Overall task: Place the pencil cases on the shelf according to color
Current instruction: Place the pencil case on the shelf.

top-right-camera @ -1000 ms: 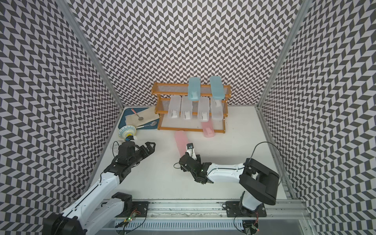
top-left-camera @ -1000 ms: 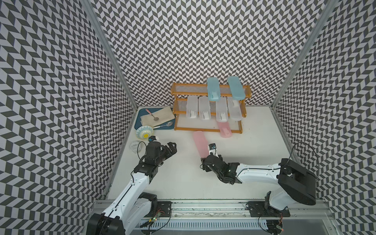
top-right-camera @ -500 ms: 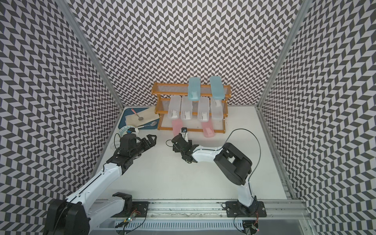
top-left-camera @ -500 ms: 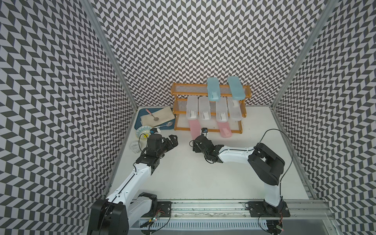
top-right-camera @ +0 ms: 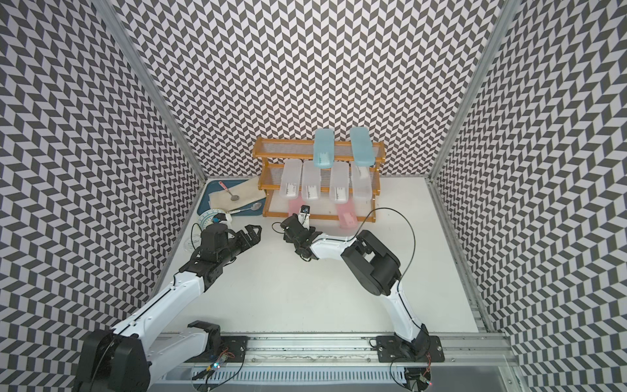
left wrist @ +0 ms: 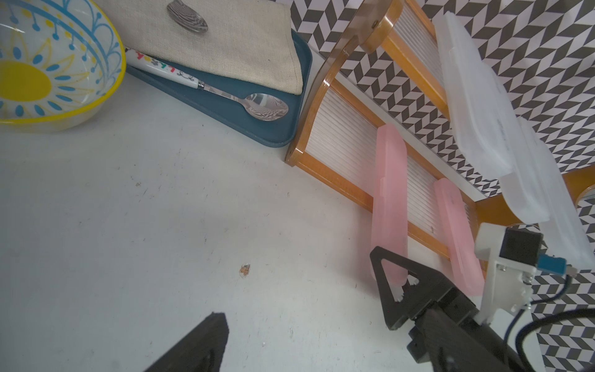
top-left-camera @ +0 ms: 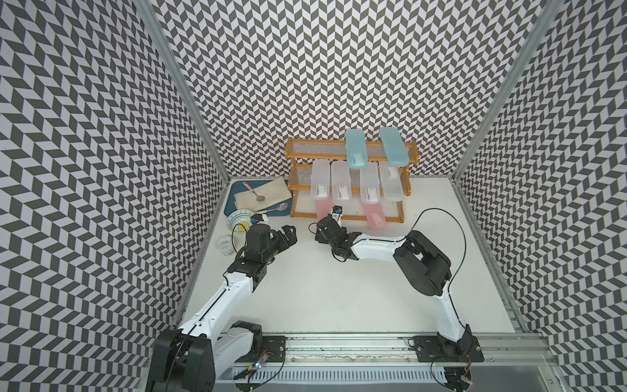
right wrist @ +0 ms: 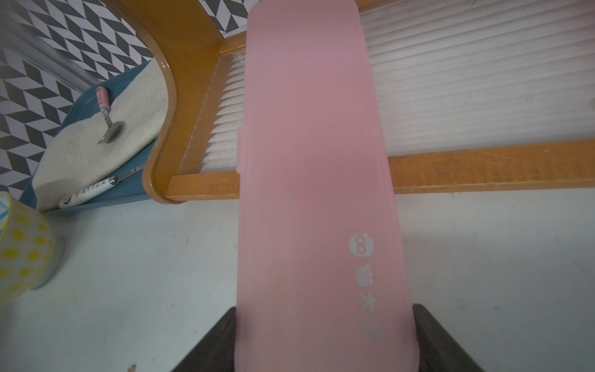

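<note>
At bottom tier of shelf (right wrist: 483,167), end nearest dark blue tray (left wrist: 225,109): pink case (right wrist: 309,161) lying lengthwise across front rail. Far end over ribbed panel, resting or just above, can't tell. Near end out over table, pinched betw. fingers of R gripper (right wrist: 325,338), so clamped on case's sides, not let go yet. L gripper (top-right-camera: 252,234) parked near patterned bowl (top-left-camera: 239,220), jaws spread, nothing in them, well clear of the job.

Step in hand, by the look of it: seat + release last pink case. Sorted so far: 2 blue cases (top-left-camera: 355,152) on top tier, 4 white cases (top-left-camera: 340,180) on mid tier, other pink case (top-left-camera: 373,217) on bottom tier, also overhanging rail.

To do well:
- Push fwd a bit more along long axis so most of length sits on panel. Too much overhang prob. tips it off rail on release.
- Keep low. White cases overhang just above, so raising it risks bumping them.
- Keep parallel to other pink case, no yaw.
- Lower near end till weight rests on rail, then open slowly and back straight out, no drag.
- Go gentle: smooth plastic on ribs likely slides easy.
</note>
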You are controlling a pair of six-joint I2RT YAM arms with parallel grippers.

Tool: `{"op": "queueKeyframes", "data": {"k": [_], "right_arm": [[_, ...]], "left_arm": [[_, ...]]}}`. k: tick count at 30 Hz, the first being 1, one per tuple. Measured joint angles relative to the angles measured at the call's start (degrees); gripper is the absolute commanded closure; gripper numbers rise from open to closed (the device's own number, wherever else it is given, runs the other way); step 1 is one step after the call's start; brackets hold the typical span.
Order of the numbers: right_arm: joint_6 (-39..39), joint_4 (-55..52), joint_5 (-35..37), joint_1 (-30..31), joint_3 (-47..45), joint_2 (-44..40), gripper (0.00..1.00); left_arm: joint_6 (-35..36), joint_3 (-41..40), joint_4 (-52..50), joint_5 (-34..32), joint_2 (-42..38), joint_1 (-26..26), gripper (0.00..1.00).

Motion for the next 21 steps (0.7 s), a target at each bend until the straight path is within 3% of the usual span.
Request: {"op": "queueKeyframes", "data": {"k": [6,13,16,21], "right_arm": [[0.3,-0.8,0.5,-0.8,5.4,3.4,0.41],[0.6,-0.9,-0.7,-1.7,8.3,4.9,0.11],[1.1,-0.9,-1.7,-1.8,8.3,4.9,0.02],[2.3,-0.8,-4.1,-1.7,6.9,4.2,0.00]], "left_arm": [[0.9,0.0,0.0,0.0,0.4,0.0,0.00],[1.4,0.0,-0.2,0.4,0.5,0.0,0.00],[1.4,0.0,-0.5,0.5,0.5,0.0,0.00],[1.3,0.0,-1.2,1.0,0.2,0.0,0.00]]}}
